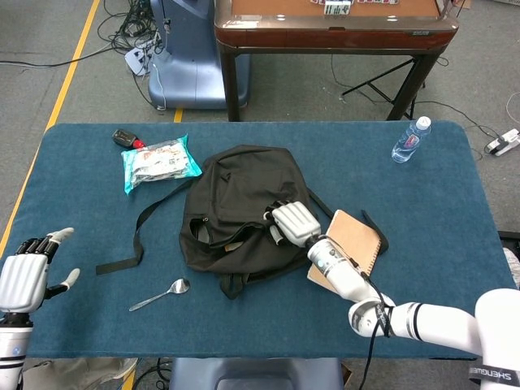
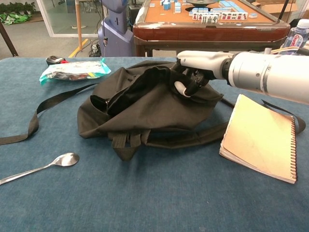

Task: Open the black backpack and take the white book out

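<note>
Blue cloth is covering the table (image 1: 455, 244) where we are working, and the black backpack (image 1: 236, 207) is lying flat near the middle of it. Our right hand (image 2: 195, 67) is gripping a fold of the backpack's upper flap, fingers curled into the fabric and lifting it, so a dark gap is showing beneath. Our left hand (image 1: 28, 272) is hovering at the near left edge, fingers apart, holding nothing.

We are seeing no white book inside the opening; we cannot tell whether it is there. A tan spiral notebook (image 2: 260, 137) is lying just beside the bag on the right, touching its strap.

We are judging the backpack to be soft and limp: the cloth is bunching and sagging where we pull, so it will not hold itself open. Gripping near the zipper edge looks best to us, while the other hand reaches in. A book would be stiff and flat, best pinched by an edge.
</note>
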Action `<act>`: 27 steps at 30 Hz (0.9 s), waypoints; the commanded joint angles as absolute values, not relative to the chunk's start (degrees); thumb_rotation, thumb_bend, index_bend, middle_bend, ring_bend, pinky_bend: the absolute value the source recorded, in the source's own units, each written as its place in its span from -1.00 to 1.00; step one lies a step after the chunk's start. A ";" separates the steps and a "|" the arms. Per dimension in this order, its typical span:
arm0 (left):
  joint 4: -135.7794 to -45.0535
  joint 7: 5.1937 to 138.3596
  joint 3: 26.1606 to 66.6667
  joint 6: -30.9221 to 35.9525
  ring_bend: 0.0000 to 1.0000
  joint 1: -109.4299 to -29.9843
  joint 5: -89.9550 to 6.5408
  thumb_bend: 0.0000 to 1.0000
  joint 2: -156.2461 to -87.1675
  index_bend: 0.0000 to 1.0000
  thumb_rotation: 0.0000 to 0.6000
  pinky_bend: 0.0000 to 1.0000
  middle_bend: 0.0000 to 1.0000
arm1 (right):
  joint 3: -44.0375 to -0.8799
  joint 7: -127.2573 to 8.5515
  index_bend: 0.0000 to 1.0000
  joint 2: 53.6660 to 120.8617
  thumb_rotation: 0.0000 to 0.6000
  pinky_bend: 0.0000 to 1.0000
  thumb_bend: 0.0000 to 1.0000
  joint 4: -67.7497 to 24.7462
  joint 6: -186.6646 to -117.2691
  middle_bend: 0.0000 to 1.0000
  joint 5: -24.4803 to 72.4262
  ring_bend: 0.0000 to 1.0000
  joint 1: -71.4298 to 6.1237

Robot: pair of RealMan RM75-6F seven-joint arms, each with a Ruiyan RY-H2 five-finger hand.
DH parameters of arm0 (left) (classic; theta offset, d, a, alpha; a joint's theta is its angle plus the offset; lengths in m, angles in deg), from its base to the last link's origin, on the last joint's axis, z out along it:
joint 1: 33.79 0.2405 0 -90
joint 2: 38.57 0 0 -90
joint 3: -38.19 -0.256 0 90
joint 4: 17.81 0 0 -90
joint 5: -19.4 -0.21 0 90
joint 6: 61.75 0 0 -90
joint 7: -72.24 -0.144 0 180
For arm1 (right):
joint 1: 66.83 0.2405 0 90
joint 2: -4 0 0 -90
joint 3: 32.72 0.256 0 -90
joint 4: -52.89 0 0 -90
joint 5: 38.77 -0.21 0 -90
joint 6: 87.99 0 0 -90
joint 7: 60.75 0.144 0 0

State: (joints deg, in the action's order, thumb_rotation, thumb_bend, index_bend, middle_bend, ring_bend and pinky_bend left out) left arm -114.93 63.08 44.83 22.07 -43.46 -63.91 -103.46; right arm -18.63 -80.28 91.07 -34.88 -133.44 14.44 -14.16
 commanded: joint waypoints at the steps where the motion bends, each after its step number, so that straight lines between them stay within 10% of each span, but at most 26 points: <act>1: -114.89 63.14 44.77 22.05 -0.36 -43.52 -63.98 -0.48 -103.49 -0.50 1.00 -0.51 -0.43 | -18.17 -79.59 0.07 90.75 1.00 -0.50 0.24 -35.12 -133.42 -0.38 13.86 -0.59 -13.87; 27: -112.63 67.22 46.05 22.49 -0.36 -46.62 -68.18 -0.48 -104.35 -0.44 1.00 -0.51 -0.43 | -14.75 -75.90 0.05 90.09 1.00 -0.50 0.25 -32.73 -136.98 -0.19 9.83 -0.44 -11.44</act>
